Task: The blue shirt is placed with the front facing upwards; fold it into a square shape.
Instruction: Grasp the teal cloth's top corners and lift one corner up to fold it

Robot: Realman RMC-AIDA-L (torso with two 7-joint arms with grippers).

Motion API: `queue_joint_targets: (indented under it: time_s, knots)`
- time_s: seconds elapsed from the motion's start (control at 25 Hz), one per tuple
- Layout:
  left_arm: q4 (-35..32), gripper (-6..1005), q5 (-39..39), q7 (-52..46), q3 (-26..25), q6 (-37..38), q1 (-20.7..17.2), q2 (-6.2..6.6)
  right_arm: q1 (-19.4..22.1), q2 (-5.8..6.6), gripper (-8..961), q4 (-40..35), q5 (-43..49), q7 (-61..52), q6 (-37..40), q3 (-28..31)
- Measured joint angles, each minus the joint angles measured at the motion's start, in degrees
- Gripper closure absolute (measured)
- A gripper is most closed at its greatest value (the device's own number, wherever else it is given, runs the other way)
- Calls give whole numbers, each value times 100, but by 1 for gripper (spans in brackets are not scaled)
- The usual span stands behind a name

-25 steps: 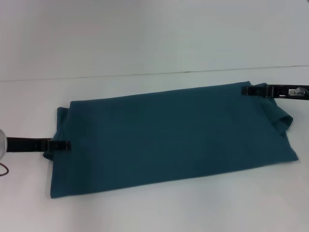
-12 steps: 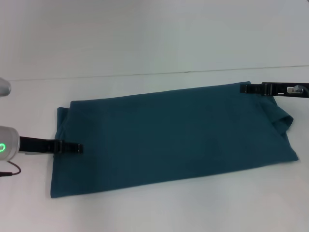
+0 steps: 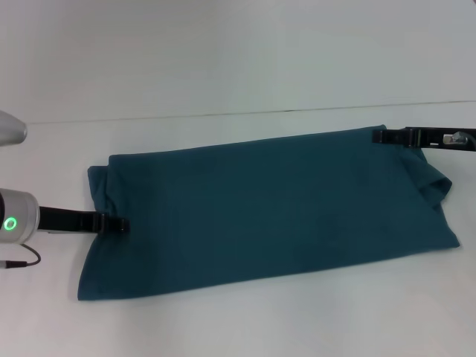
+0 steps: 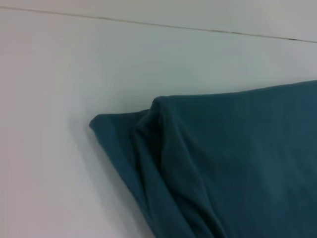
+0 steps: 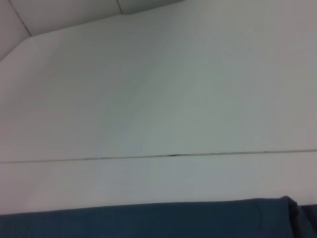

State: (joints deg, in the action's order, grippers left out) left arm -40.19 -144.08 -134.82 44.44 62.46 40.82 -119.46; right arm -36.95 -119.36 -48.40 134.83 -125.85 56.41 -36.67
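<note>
The blue shirt [image 3: 268, 212] lies as a long folded band across the table [image 3: 238, 320], no print showing. Left gripper [image 3: 119, 224] at its left edge, right gripper [image 3: 381, 137] at far-right corner; jaw state unclear on both (cannot tell). Soft, light, limp cloth: likely best pinched at end corners through all layers.

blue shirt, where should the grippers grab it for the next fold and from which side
Probably at its short ends. The blue shirt lies as a long flat band, so the left gripper comes in from the left edge and the right gripper from the far right corner, folding end to end.
</note>
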Motion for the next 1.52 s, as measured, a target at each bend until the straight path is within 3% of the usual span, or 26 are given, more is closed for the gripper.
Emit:
queue_joint_targets:
  time_s: [0.28,0.4,0.52,0.64,0.84,1.12,1.36,1.52]
  knots:
    - [-6,452,122,1,13,59,37,-41,-18,10,101,139,3,16,-145,-42]
    - [-64,570,251,8,38,120,56,-72,-17,10,102,141,3,21,-158,-43]
    - [-247,687,369,44,67,182,54,-185,1,6,103,141,0,23,-171,-39]
    - [-317,890,342,44,67,191,73,-247,12,3,104,146,-4,24,-178,-19]
    - [-477,965,316,76,110,149,-22,-270,36,12,105,147,-8,25,-183,-18]
    - [-1623,937,282,-358,573,475,-537,-381,33,11,107,147,-10,26,-184,-22]
    - [-1707,859,207,-1099,541,523,-710,-202,8,9,108,147,-10,26,-184,-43]
    - [-1529,783,83,-1174,537,455,-674,-169,-17,10,110,147,-9,26,-183,-43]
